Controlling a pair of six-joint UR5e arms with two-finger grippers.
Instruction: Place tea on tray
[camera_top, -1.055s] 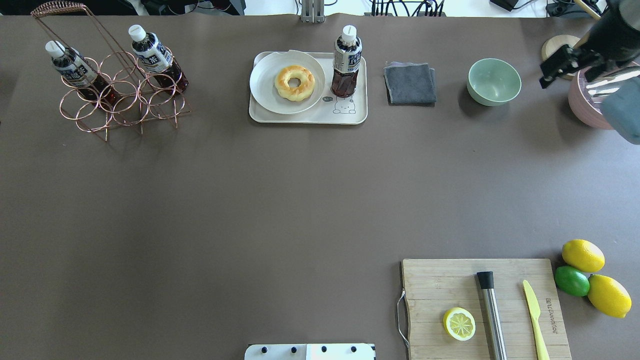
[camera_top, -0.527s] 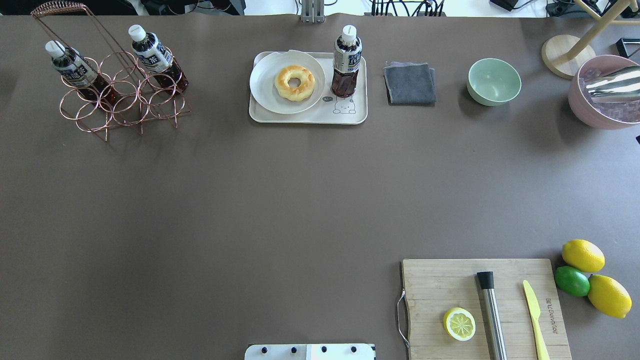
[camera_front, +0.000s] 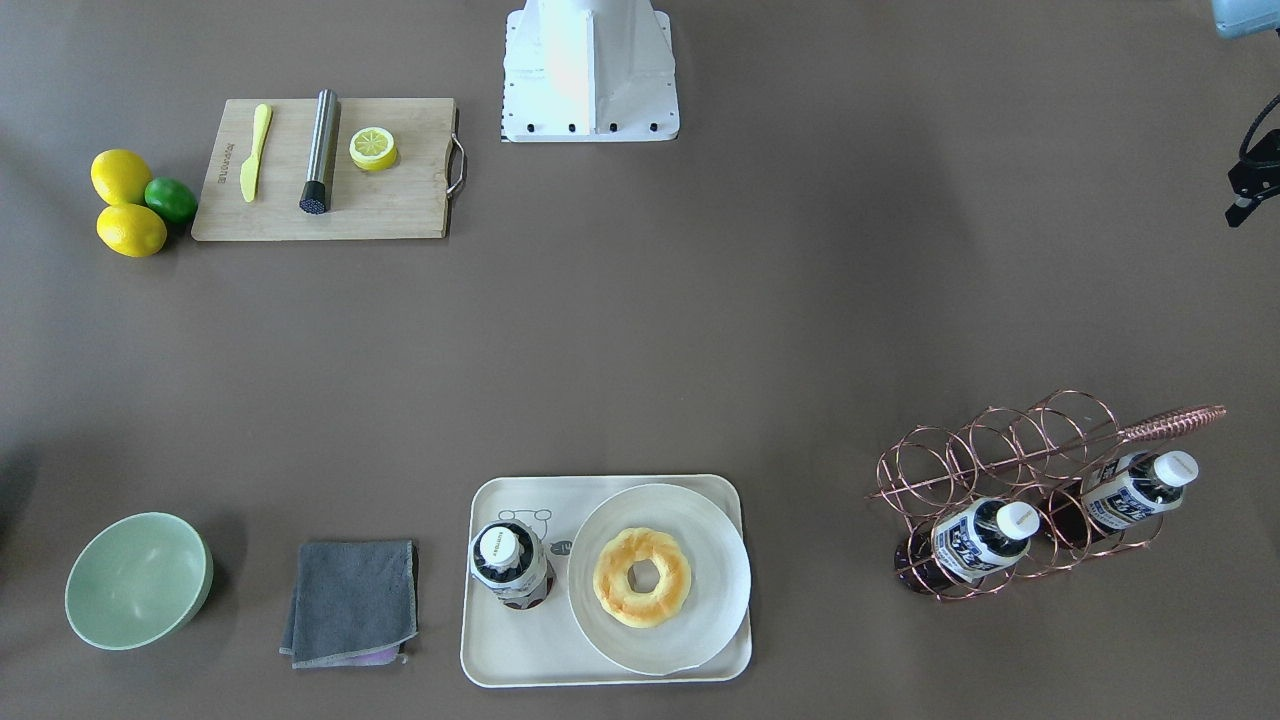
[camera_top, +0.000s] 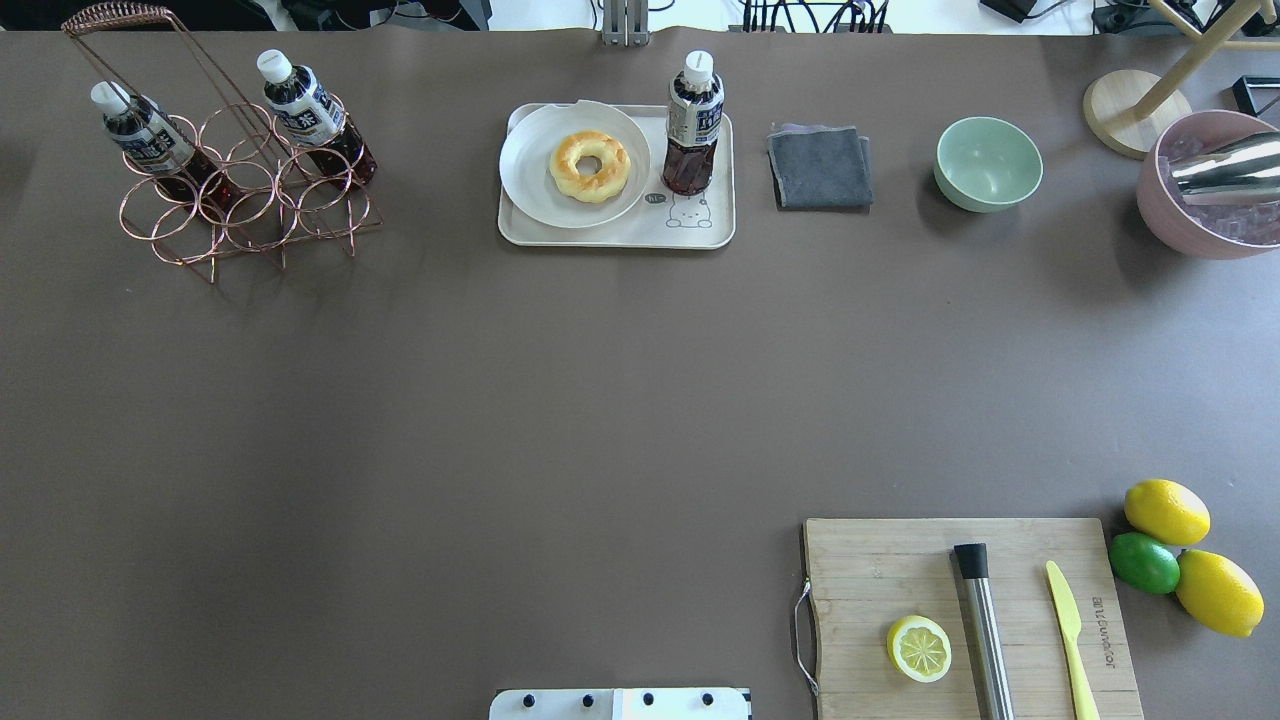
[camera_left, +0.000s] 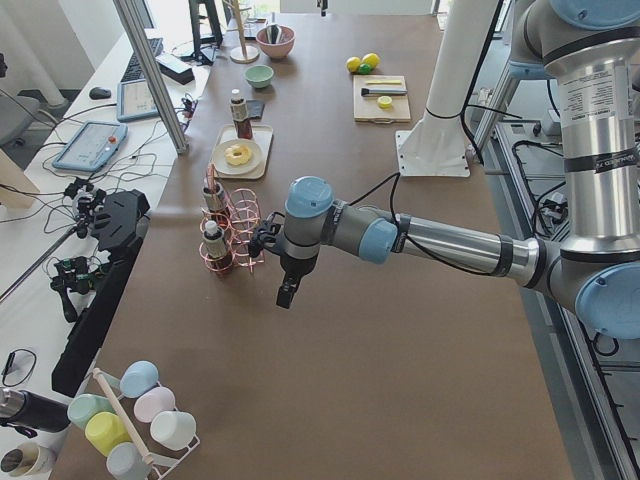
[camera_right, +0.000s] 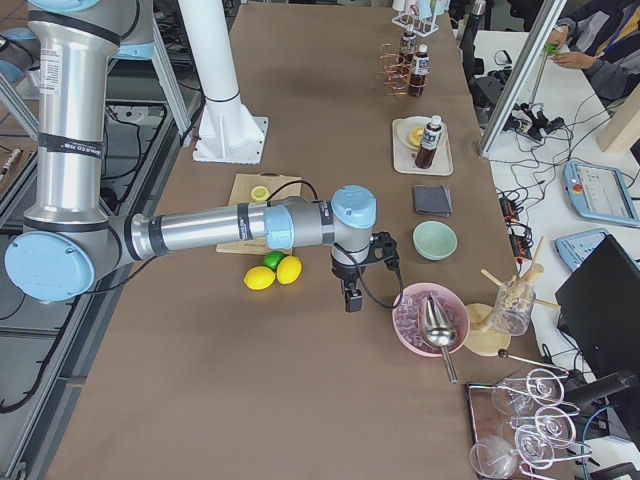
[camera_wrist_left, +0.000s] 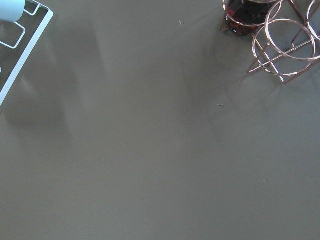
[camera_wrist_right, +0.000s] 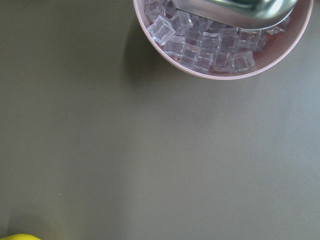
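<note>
- Left tool (camera_left: 285, 298): you see it hang over bare worktop (camera_top: 600, 400), just beside the copper wire rack (camera_top: 240, 190). Fingers apart or together: cannot tell.
- Right tool (camera_right: 350, 300): it hangs over the worktop near the pink bowl (camera_top: 1160, 220), which holds ice cubes (camera_wrist_right: 200, 47) and a metal scoop (camera_top: 1225, 170). State: cannot tell.
- Tea (camera_top: 693, 125): it stands upright on the tray (camera_top: 610, 237), next to the bear drawing and just beside the plate (camera_top: 530, 165) with the doughnut (camera_top: 590, 166).
- Two other bottles (camera_top: 140, 130) stand upright in the rack.
</note>
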